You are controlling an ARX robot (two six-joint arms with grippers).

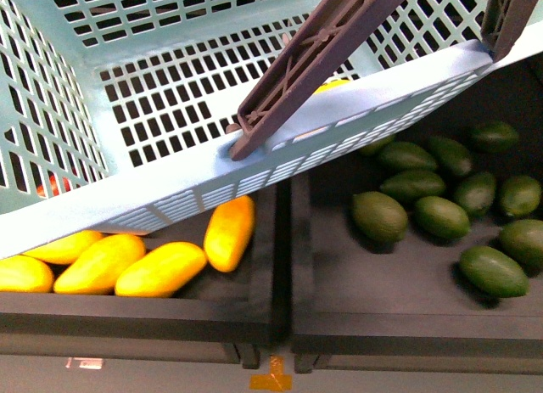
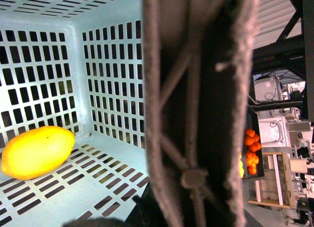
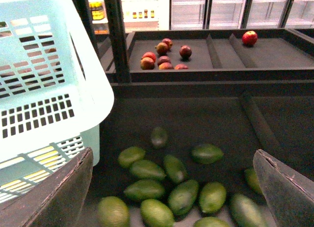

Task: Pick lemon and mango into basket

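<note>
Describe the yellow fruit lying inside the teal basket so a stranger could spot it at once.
Find the light teal plastic basket with slotted walls, tilted above the black trays. On its slotted floor, near a corner, lies one smooth yellow oval fruit. No other fruit shows inside; the similar yellow fruits lie outside, in the tray beneath.

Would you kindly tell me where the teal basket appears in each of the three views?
Front view: the basket fills the upper left, its rim slanting across.
Left wrist view: the basket is seen from inside, behind the gripper's dark finger.
Right wrist view: the basket shows its outer corner, next to the green fruits.
Landmarks shared with the front view: the dark finger and the green fruits.
</note>
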